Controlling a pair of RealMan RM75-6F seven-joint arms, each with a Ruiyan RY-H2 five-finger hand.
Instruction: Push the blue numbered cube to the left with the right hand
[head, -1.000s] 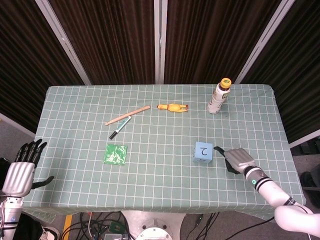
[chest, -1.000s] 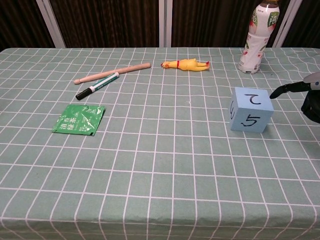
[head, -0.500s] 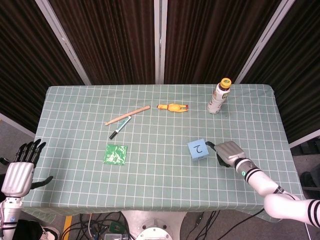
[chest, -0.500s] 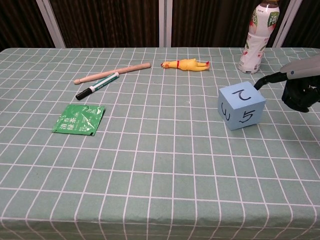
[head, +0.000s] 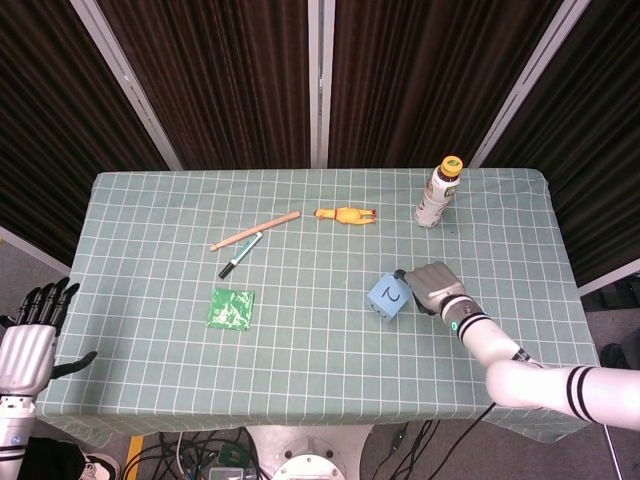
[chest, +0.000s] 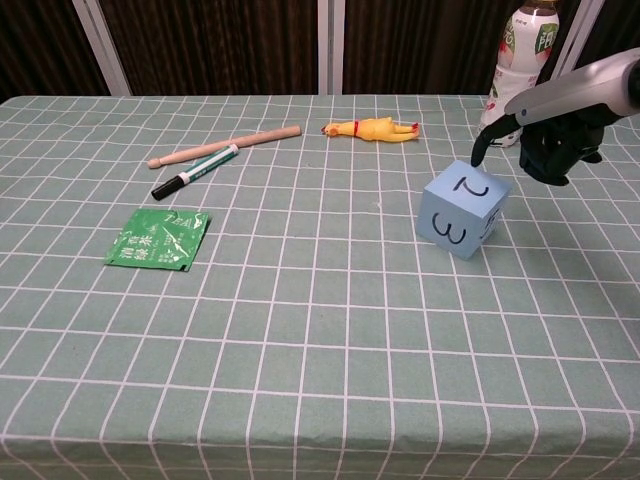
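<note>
The blue numbered cube shows "2" on top — "3" on its front.

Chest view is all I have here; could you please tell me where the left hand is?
Observer: The left hand is off the table, beside its near left corner, fingers apart, holding nothing.
Operator: Thank you. Does the bottle have its cap on?
Observer: Yes, the bottle has a yellow cap.
Operator: And how far does the table run beyond the cube?
Observer: The blue cube sits well inside the table's right edge.
</note>
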